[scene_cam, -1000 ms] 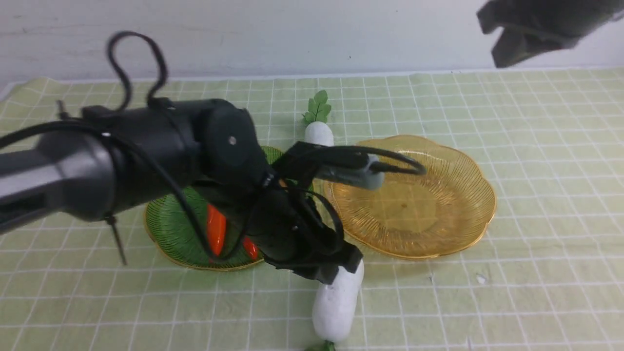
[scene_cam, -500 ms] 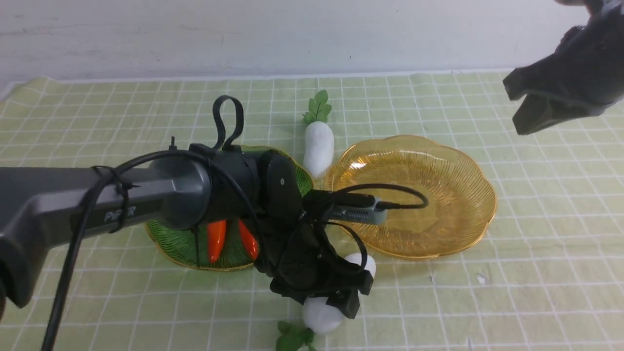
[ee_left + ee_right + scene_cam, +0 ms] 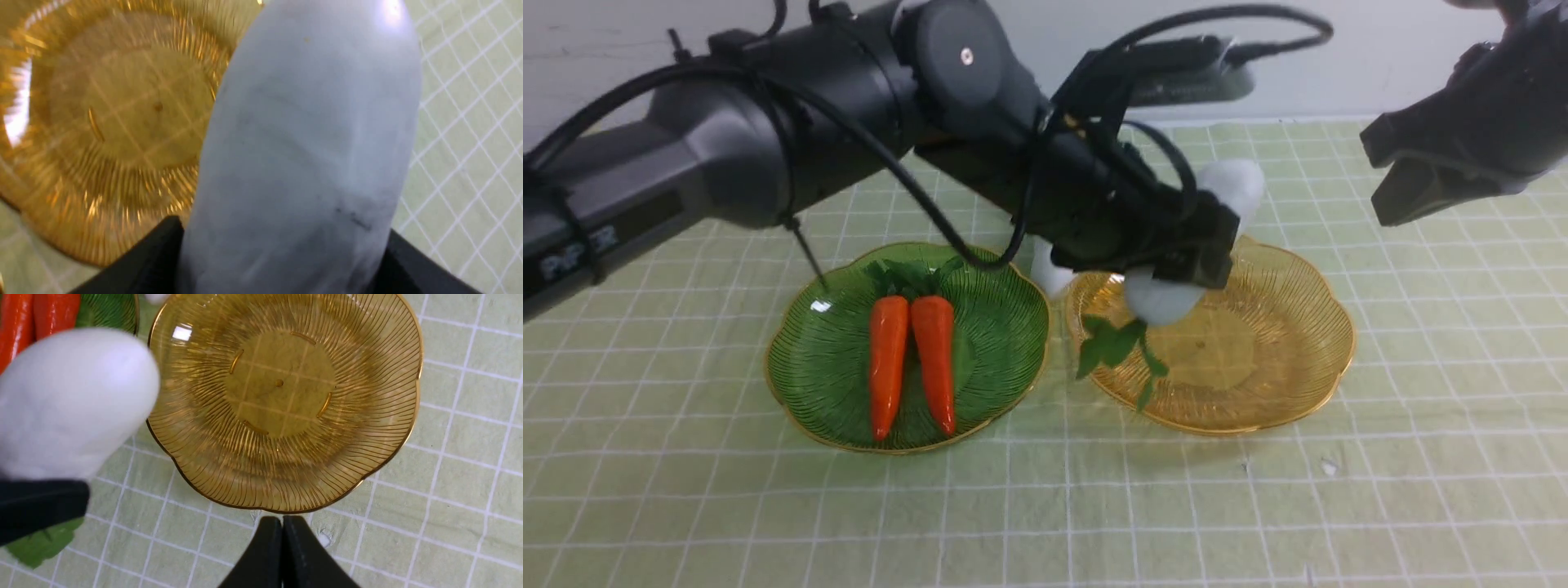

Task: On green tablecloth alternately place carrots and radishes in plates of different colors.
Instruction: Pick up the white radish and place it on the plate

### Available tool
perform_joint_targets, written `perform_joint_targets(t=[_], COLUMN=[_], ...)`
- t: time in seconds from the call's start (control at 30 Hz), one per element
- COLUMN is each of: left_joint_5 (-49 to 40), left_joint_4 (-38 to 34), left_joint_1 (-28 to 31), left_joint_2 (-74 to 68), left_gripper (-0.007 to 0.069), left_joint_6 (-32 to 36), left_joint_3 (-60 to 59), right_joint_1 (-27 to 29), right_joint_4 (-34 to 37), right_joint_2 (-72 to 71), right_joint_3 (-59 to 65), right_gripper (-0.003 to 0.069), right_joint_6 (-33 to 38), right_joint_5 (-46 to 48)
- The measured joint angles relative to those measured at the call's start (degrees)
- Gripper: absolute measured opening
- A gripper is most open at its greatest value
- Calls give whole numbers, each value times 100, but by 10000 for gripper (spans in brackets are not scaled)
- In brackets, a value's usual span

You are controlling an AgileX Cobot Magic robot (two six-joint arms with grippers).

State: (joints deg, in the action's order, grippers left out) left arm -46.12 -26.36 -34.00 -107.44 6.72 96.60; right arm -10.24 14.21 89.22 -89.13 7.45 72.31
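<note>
Grip: left gripper (image 3: 1194,245) clamps a white radish (image 3: 1164,298) around its middle, jaws spread to its girth, leaves dangling.
Position: the radish is aloft over the left side of the amber plate (image 3: 1282,359), clear of it.
Idle claw: right gripper (image 3: 282,547) pinched closed, empty, off to the right.
Already plated: two carrots (image 3: 886,359) side by side in the green plate (image 3: 825,359).
Waiting: second radish (image 3: 1045,273) on the green tablecloth (image 3: 1421,490) behind the plates, mostly hidden.
Best practice: move toward the plate's centre, lower until the radish rests, then release so it cannot roll out.
</note>
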Motion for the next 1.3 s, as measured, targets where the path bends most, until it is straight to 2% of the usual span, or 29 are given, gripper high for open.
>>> perform_joint_targets(t=[0.13,0.33,0.43,0.47,0.53,0.6,0.73,0.87,1.03,1.3], left_joint_5=[-72,-645,-1021,-1034,-1127,-1181,-1217,-940,-349,355], left_joint_4=[29,172,343,372,642,831,1227,1639,1562,1314], left_joint_1=[0,3,6,11,79,193,514,1095,1526,1486], left_joint_2=[-870,-1930,-2181,-2189,-2190,-2170,-2170,-2230,-2637,-3333], left_gripper=[468,469,563,571,657,678,678,646,609,601], left_joint_6=[0,0,-26,-42,-261,-507,-958,-1399,-1466,-1035], left_joint_3=[801,1581,1992,2015,2395,2642,3087,3299,3322,3322], right_joint_1=[0,0,0,0,0,0,0,0,0,0], right_joint_4=[69,87,87,87,87,87,87,100,197,240], right_joint_2=[0,0,0,0,0,0,0,0,0,0], right_joint_3=[0,0,0,0,0,0,0,0,0,0], right_gripper=[-15,-15,-15,-15,-15,-15,-15,-15,-15,-15], right_joint_6=[30,158,254,259,265,283,297,302,302,302], right_joint_5=[0,0,-5,-5,-5,-5,-10,-15,-15,-15])
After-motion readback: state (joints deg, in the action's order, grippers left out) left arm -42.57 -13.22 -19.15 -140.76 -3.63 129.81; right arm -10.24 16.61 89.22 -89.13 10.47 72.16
